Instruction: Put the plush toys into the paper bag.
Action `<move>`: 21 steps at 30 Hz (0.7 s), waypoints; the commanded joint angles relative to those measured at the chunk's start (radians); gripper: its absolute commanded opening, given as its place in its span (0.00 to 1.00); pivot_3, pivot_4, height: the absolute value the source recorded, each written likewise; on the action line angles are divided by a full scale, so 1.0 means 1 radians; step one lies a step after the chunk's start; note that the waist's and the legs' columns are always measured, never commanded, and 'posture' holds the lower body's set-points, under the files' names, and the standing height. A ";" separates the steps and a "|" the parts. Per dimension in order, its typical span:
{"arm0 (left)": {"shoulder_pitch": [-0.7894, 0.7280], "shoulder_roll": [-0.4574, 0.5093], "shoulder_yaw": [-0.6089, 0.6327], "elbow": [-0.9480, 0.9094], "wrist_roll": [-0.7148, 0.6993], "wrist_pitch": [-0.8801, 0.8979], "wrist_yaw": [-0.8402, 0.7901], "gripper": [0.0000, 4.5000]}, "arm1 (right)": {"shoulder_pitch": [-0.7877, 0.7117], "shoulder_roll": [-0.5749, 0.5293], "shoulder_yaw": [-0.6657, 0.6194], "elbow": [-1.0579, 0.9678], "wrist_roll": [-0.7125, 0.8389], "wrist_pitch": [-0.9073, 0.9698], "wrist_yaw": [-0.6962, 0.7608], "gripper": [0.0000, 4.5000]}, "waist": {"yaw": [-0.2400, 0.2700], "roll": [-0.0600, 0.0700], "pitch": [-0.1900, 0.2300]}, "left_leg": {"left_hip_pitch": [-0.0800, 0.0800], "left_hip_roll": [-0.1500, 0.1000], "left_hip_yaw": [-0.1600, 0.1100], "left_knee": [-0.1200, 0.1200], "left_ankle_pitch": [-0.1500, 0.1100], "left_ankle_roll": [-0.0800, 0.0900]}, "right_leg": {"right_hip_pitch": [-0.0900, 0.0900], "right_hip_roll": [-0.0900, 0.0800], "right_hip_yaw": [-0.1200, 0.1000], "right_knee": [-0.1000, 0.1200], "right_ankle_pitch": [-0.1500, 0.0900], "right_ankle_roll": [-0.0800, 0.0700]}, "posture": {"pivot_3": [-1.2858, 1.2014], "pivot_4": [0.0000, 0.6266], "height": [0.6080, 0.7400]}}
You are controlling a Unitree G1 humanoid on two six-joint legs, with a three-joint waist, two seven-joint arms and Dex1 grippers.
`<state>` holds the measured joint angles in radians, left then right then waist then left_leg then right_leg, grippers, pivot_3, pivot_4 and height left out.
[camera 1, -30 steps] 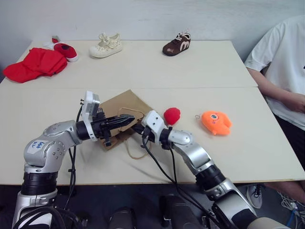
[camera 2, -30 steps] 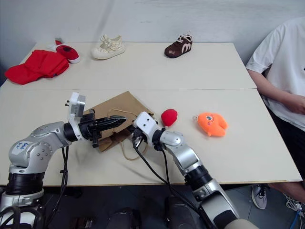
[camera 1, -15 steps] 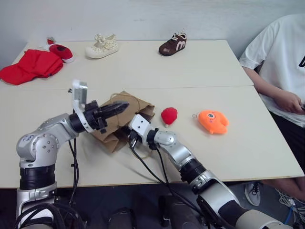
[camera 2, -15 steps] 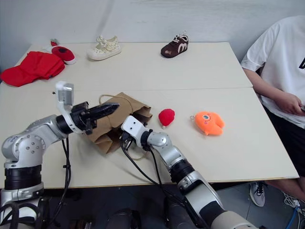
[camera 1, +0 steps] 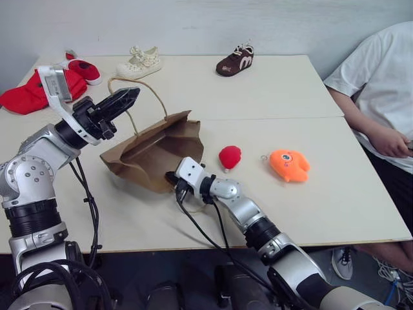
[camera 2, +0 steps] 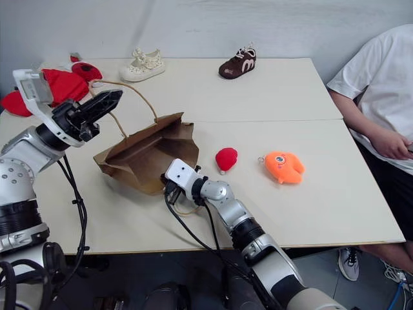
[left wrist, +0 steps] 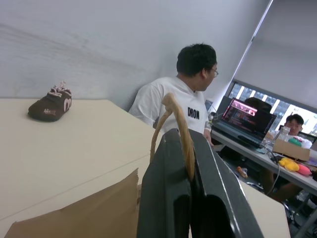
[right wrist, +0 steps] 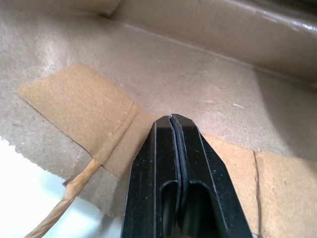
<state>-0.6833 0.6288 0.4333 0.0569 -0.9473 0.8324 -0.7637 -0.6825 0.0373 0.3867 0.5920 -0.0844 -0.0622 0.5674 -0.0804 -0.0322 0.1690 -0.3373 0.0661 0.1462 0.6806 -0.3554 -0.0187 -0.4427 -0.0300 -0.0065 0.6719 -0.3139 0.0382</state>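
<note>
While the paper bag (camera 1: 155, 152) lies on its side on the table (camera 1: 271, 90) with its mouth turned toward the toys, the head views show the left gripper (camera 1: 122, 100) raised above it, its two fingers clamped on one cord handle (camera 1: 139, 87) so the upper wall lifts. The right gripper (camera 1: 173, 177) sits low at the bag's near edge, fingers shut with nothing between them, tip pressing on the lower lip. The red toy (camera 1: 230, 156) rests just beside the bag's mouth; the orange toy (camera 1: 290, 165) lies farther to the right, apart from it. A red cloth (camera 2: 61, 84), a red shoe (camera 1: 86, 69), a white shoe (camera 1: 139, 61) and a brown shoe (camera 1: 234, 60) stay along the far edge, and a person (camera 1: 381, 97) sits at the right.

In the left wrist view the cord loop runs up between the closed fingers (left wrist: 163, 198), pinched firmly.

In the right wrist view the closed fingers (right wrist: 163, 168) lie flat on the inner paper, near the patch where the second handle (right wrist: 74, 193) is glued.

The step looks like opening the mouth. To do it well, lift the handle gently enough not to drag the bag, and keep the lower lip pinned so the opening faces the red toy.
</note>
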 commanded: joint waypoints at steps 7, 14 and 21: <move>0.127 -0.022 -0.098 -0.126 0.025 -0.024 -0.048 0.00 | 0.055 -0.013 -0.054 -0.021 0.064 -0.056 0.051 0.00 | -0.001 0.000 0.000 | 0.000 0.000 0.000 0.000 0.000 0.000 | 0.000 0.000 0.000 0.000 0.000 0.000 | 0.52 0.24 1.00; 0.179 -0.054 -0.135 -0.131 0.046 -0.052 -0.063 0.00 | 0.103 -0.041 -0.076 -0.140 0.139 -0.045 0.157 0.00 | -0.001 0.000 0.001 | -0.001 0.000 -0.001 -0.001 0.000 0.000 | 0.000 0.000 -0.001 -0.002 0.000 0.000 | 0.52 0.24 1.00; 0.168 -0.031 -0.122 -0.134 0.015 -0.021 -0.077 0.00 | 0.269 -0.192 -0.212 -0.563 0.363 0.041 0.271 0.43 | 0.003 0.001 0.001 | -0.002 0.000 -0.001 -0.004 0.000 0.000 | -0.001 0.000 -0.001 -0.005 0.000 0.000 | 0.52 0.24 1.00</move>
<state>-0.5004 0.5749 0.2886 -0.0389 -0.9029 0.8047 -0.8254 -0.4485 -0.1242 0.2202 0.1650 0.1948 -0.0436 0.7982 -0.0779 -0.0311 0.1701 -0.3396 0.0665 0.1449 0.6756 -0.3557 -0.0187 -0.4436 -0.0293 -0.0075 0.6657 -0.3139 0.0383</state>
